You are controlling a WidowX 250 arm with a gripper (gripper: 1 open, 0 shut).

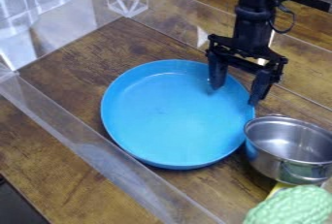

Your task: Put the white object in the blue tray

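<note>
My tool (240, 77) hung with prongs spread wide and nothing between them, over the far right rim of the blue tray (162, 136). No white object showed anywhere; tray bare. I judged the search step open. Steel pot (292, 150) sat just right of the tray; clear walls (78, 131) hemmed its near-left side.
</note>
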